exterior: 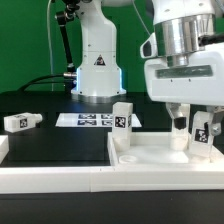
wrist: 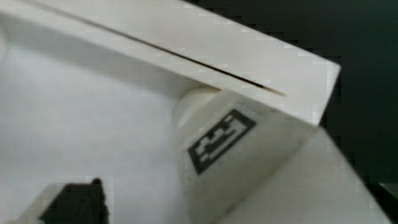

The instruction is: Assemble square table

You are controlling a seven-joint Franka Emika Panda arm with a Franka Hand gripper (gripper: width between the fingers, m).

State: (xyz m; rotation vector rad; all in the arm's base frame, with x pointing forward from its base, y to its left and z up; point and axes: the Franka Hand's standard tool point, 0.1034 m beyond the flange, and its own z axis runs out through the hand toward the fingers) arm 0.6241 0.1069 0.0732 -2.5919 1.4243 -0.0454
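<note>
The white square slab [exterior: 155, 156] lies flat at the front of the black table. One tagged white leg [exterior: 122, 121] stands upright on it at its left corner. A second tagged leg [exterior: 200, 133] stands at the slab's corner on the exterior view's right, and my gripper [exterior: 195, 126] hangs over it with a finger on each side. In the wrist view this leg [wrist: 224, 140] rises from the slab [wrist: 89, 110] toward the camera. One dark finger [wrist: 71, 206] stands clear of it, so the jaws look open. A third leg [exterior: 20, 122] lies loose on the exterior view's left.
The marker board [exterior: 88, 120] lies flat in front of the robot base [exterior: 97, 70]. A long white rail [exterior: 60, 183] edges the front of the work surface and shows in the wrist view [wrist: 231, 50] beside the slab's corner.
</note>
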